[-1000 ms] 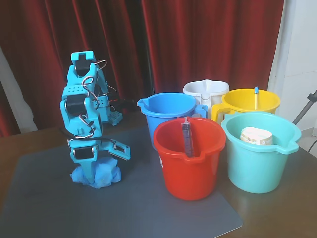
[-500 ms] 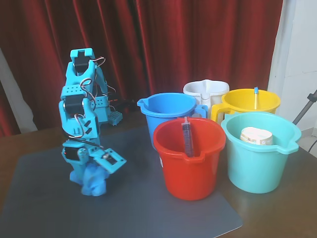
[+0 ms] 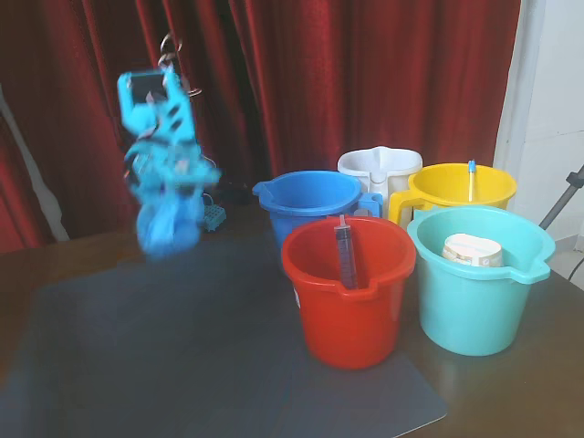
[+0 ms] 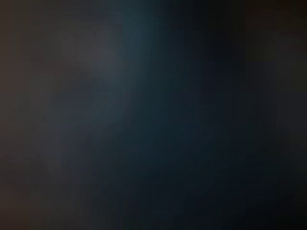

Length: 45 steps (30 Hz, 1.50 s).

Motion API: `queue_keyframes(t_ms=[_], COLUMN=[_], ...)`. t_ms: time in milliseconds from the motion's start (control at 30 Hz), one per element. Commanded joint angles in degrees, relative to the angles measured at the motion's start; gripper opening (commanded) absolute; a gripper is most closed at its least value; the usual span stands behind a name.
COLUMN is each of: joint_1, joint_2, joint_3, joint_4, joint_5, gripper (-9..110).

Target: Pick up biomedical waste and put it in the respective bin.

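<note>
Lifted off the grey mat (image 3: 228,365): blue glove wad (image 3: 169,224), pinched in claw (image 3: 172,196), hanging clear of desk (image 3: 511,392); raised to pass bucket rims toward yellow bucket (image 3: 452,187).

Blue glove wad (image 3: 169,224) aloft, mid-air.

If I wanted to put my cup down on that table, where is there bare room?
The grey mat is bare across its whole left and front, from under the raised hand and its blue glove wad to the red bucket. The right is crowded: red, blue, white, yellow and teal buckets stand packed together.
</note>
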Motion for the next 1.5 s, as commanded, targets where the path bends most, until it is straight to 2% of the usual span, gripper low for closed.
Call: queue_keyframes(t_ms=[0, 200, 233, 533, 800, 1000, 1200, 1467], joint_1=[-7.1, -17.1, -20.8, -33.8, -41.6, -45.8, -49.7, -53.1], joint_2=[4.0, 0.3, -2.9, -21.2, -41.3, -51.4, -52.8, -52.8], joint_3=[-10.4, -22.9, -29.1, -53.6, -72.0, -76.6, -76.0, -76.2], joint_4=[4.0, 4.0, 4.0, -3.8, -14.6, -24.4, -29.8, -29.7], joint_5=[6.5, 22.6, 26.6, 41.7, 43.3, 43.3, 43.3, 43.3], gripper=[0, 0, 0, 0, 0, 0, 0, 0])
